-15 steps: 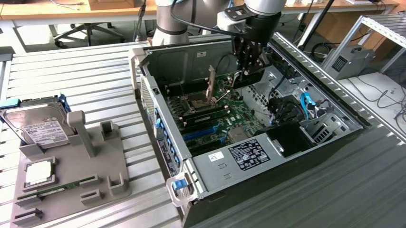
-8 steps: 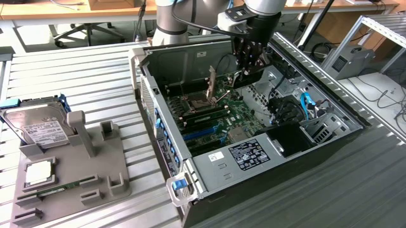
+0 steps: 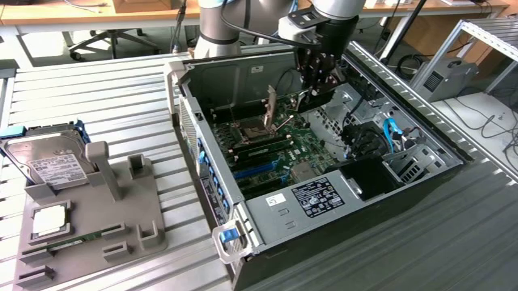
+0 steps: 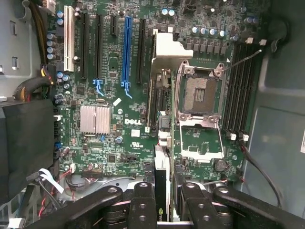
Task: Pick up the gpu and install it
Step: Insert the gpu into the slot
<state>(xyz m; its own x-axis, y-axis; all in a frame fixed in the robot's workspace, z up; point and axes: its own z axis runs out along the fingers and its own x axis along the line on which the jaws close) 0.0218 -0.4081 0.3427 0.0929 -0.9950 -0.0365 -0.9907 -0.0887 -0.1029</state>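
A: What is given by the exterior view that is not given from the wrist?

B: The whole open computer case (image 3: 324, 157) is seen lying on a slatted table (image 3: 105, 97), with a grey fixture (image 3: 97, 224) well apart at the exterior view's left. A silver hard drive (image 3: 48, 160) is propped in that fixture, and a narrow green memory stick (image 3: 77, 244) is laid near its front.

A: And from the wrist?

B: The motherboard (image 4: 119, 129) is shown flat on, with a blue slot (image 4: 127, 47), black slots beside it, and an empty processor socket (image 4: 198, 93).

A: How is the gpu described?

B: In the exterior view the gpu (image 3: 279, 109) is seen as a slim card held edge-down, its silver bracket facing outward. From the wrist, the gpu (image 4: 161, 191) is seen edge-on, dark, a green mark on it.

A: Where is it placed against the gripper?

B: It is clamped between the fingers of the gripper (image 3: 312, 91), hanging below them inside the case, above the board. In the wrist view the gripper (image 4: 162, 205) is closed on the card from both sides.
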